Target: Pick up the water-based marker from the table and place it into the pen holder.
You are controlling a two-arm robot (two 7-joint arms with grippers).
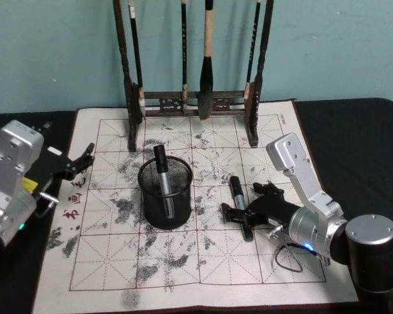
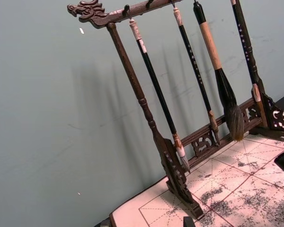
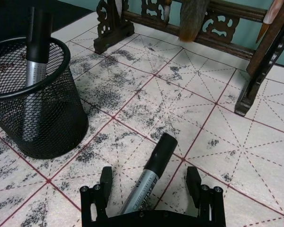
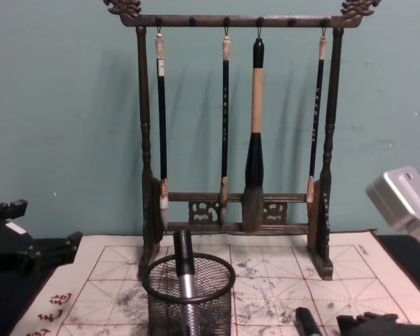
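L side first: the left gripper hangs over the mat's left edge, mid-left of the head frame. Its fingers are spread and empty, tips aimed toward centre. The L arm bends back to the lower-left corner.

Centre-left on the mat stands the pen holder, upright, w/ a second marker leaning inside, its top above the rim. Behind it, top centre, is the brush rack w/ four brushes hanging.

Right of the holder and apart from it, the marker lies flat on the mat, black end toward the rack. Bare mat btwn marker and cup.

The right gripper is low over the marker's barrel, jaws parted, one finger either side. The R wrist view shows a gap on both sides, so it's not clamped. The R arm comes in from the lower-right corner, forearm angled up-left, and a black cable loops beside it. The dark table shows past the mat.

The chest view cuts the marker off at the bottom edge, leaving one end only. The mesh partly veils the second marker's barrel. At the L wrist view's right edge is a dark shape I can't ID.
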